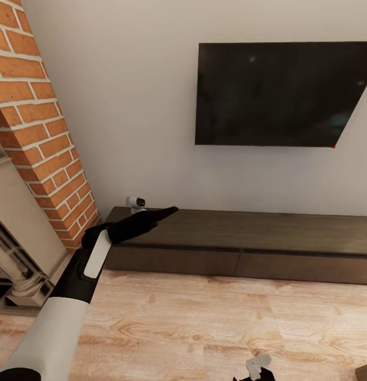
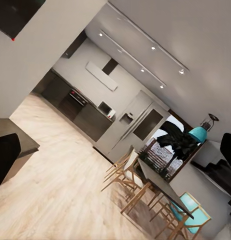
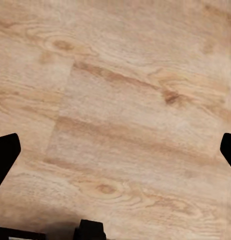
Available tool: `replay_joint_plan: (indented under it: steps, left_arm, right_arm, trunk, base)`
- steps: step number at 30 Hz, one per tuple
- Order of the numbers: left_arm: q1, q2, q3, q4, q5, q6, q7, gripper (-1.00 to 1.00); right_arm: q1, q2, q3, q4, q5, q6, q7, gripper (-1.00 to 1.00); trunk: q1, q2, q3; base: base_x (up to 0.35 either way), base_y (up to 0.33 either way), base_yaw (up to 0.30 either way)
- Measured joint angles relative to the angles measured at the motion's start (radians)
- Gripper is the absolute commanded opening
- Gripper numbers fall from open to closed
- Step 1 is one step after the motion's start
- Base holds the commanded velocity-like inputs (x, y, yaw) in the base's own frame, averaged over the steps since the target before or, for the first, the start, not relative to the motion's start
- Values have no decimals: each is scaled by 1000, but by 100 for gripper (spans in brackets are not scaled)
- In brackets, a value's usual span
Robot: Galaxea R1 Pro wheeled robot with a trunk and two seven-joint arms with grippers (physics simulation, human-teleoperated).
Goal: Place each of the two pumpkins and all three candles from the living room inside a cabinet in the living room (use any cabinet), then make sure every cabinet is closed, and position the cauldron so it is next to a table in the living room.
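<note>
Facing a pale wall in the living room (image 1: 130, 106), with the long low dark brown cabinet (image 1: 257, 233) along its foot, both drawer fronts flush and shut. Above it, a black wall-mounted TV (image 1: 281, 95). At the head view's left, a red brick fireplace (image 1: 43, 132) with a pale stone surround below. On the left wrist, a small white camera. Light wood plank floor (image 1: 194, 323) in front.

Left arm stretched forward from the lower left, white sleeve then black wrist, with the left end effector (image 1: 167, 211) over the cabinet's left end. From the head view it reads as one dark tapered shape; in the left wrist view, dark fingers (image 2: 5, 155) at both opposite edges with wide space between, so released and empty. Beyond, in that wrist view: a grey kitchen (image 2: 90, 110), a dining table with wooden chairs (image 2: 145, 185), one of them with a turquoise seat, and a dark leafy plant (image 2: 178, 142).

Right end effector (image 1: 256, 369) barely visible at the head view's bottom edge, low over the floor. In the right wrist view, dark fingertips (image 3: 5, 157) far apart at either edge above bare planks: spread wide, gripping nothing.

At the head view's bottom right corner, a sliver of something brownish (image 1: 366, 372), too little to identify.
</note>
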Motion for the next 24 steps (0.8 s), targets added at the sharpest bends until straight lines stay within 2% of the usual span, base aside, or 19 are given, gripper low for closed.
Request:
replay_joint_plan:
  steps: [2,3,4,5,7,8,10,11,13,16,18,20,24]
  left_arm:
    - [0,-1,-1,1,0,0,1,100]
    - [0,-1,-1,1,0,0,1,100]
    - [0,-1,0,2,0,0,1,100]
    - [0,-1,0,2,0,0,2,100]
    - [0,-1,0,2,0,0,2,100]
    - [0,1,0,1,0,0,2,100]
    - [0,2,0,0,0,1,1,100]
    - [0,1,0,0,0,1,1,100]
    - [0,1,0,-1,0,1,1,100]
    - [0,1,-2,-5,0,1,2,100]
    - [0,-1,-2,-7,0,1,2,100]
    - [0,-2,-4,-8,-1,1,2,100]
    - [0,-3,-5,-8,0,1,2,100]
  right_arm:
    - [0,8,76,-29,80,5,-40,100]
    - [0,15,156,-35,165,6,-116,100]
    - [0,49,327,22,356,7,-427,100]
    - [0,64,383,42,388,8,-624,100]
    - [0,77,460,66,440,11,-756,100]
    - [0,89,581,96,590,84,-845,100]
    - [-2,96,613,97,653,138,-872,100]
    - [-6,121,622,96,709,187,-929,100]
    - [-23,131,624,95,740,222,-979,100]
    - [-97,141,626,105,762,260,-1025,100]
    - [-127,142,626,115,765,268,-1032,100]
    - [-148,143,626,122,765,273,-1039,100]
    - [-171,144,627,124,769,332,-1041,100]
  trunk:
    - [0,0,0]
    - [0,0,0]
    - [0,0,0]
    - [0,0,0]
    - [0,0,0]
    - [0,0,0]
    - [0,0,0]
    - [0,0,0]
    - [0,0,0]
    - [0,0,0]
    - [0,0,0]
    - [0,0,0]
    - [0,0,0]
  base:
    - [0,0,0]
    - [0,0,0]
    - [0,0,0]
    - [0,0,0]
    - [0,0,0]
    - [0,0,0]
    - [0,0,0]
    - [0,0,0]
    - [0,0,0]
    - [0,0,0]
    - [0,0,0]
    - [0,0,0]
    - [0,0,0]
